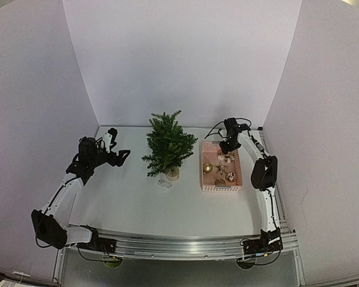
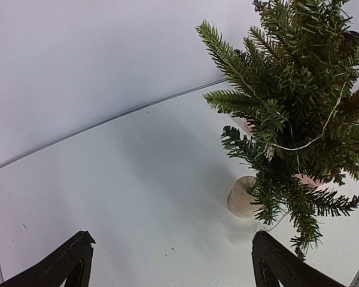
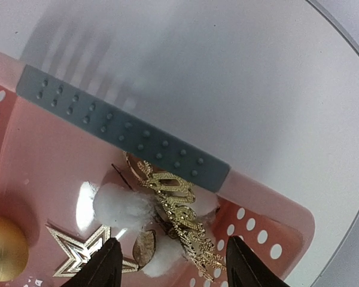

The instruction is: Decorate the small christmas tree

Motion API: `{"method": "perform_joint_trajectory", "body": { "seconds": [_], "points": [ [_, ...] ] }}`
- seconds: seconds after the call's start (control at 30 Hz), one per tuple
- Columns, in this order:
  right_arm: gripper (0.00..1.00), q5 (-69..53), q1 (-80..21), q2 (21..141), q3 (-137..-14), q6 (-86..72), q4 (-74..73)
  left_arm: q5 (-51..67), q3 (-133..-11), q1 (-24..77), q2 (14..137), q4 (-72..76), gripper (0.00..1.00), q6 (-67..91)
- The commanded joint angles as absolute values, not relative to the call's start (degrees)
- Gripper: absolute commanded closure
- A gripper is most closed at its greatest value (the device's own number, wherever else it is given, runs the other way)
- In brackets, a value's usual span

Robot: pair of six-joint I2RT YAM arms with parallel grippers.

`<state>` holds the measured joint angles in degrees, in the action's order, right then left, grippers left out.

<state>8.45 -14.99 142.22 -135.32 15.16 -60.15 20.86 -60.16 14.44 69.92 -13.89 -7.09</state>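
The right pincer (image 3: pixel 175 254), spread open, is poised over tangled ornaments (image 3: pixel 179 218) in the pink basket (image 3: pixel 269 209); several could be snagged together. The left pincer (image 2: pixel 170 251) is likewise spread.

the small christmas tree (image 1: pixel 168 145) is dark green; pink hole-dotted basket (image 3: pixel 269 206), grey studded strip (image 3: pixel 119 128), gold ball (image 3: pixel 5 248).

Tree (image 1: pixel 167 144), pink basket (image 1: pixel 221 188) on white table (image 1: pixel 116 200)

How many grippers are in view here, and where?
2. The left gripper is left of the small christmas tree, jaws open; the right gripper hangs over the far end of the pink basket, open.
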Motion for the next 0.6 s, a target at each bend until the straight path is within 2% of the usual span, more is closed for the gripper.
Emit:
{"method": "perform_joint_trajectory", "body": {
  "seconds": [0.0, 0.1, 0.33, 0.57],
  "points": [
    [0.45, 6.04, -13.99, 144.46, -138.23, 17.21, -61.23, 21.72, -61.69, 14.16, 70.4, -11.69, 0.08, -7.52],
    [0.5, 4.58, -13.36, 144.92, -138.76, 17.2, -61.19, 22.05, -62.0, 14.17, 70.59, -11.75, 0.08, -7.51],
    [0.52, 2.18, -13.01, 145.34, -138.4, 17.63, -61.31, 22.56, -61.81, 14.15, 70.77, -11.52, 0.08, -7.64],
    [0.65, -0.87, -12.93, 144.53, -137.78, 17.11, -61.42, 22.64, -61.73, 14.19, 70.51, -11.69, 0.08, -8.0]
  ]
}}
